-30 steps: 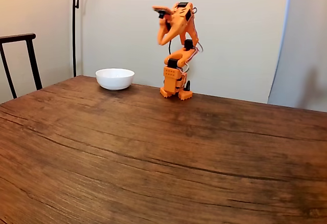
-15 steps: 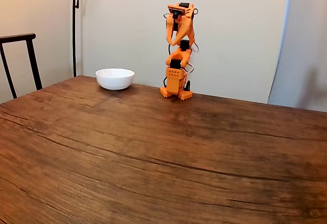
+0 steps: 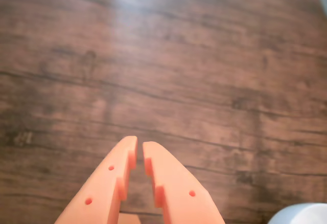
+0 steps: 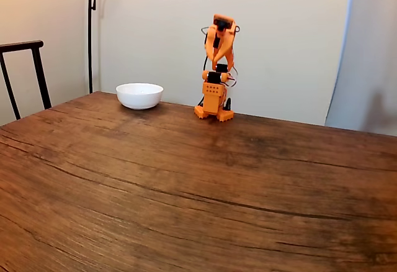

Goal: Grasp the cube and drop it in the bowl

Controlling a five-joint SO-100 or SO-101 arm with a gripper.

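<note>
The orange end effector (image 3: 139,151), nearly closed and empty, hangs over the brown wooden desk (image 4: 186,185); the glossy white round bowl (image 4: 139,95) waits. Locating the cube likely comes next.

White glossy bowl (image 4: 139,95) upright on far left of wooden table (image 4: 198,191), empty-looking.

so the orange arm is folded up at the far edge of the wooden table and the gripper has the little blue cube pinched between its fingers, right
Not quite. The orange arm is folded up at the far edge of the wooden table, but the gripper holds nothing: the wrist view shows its orange fingers nearly closed with only a thin bare gap between them. No blue cube is pinched there.
</note>
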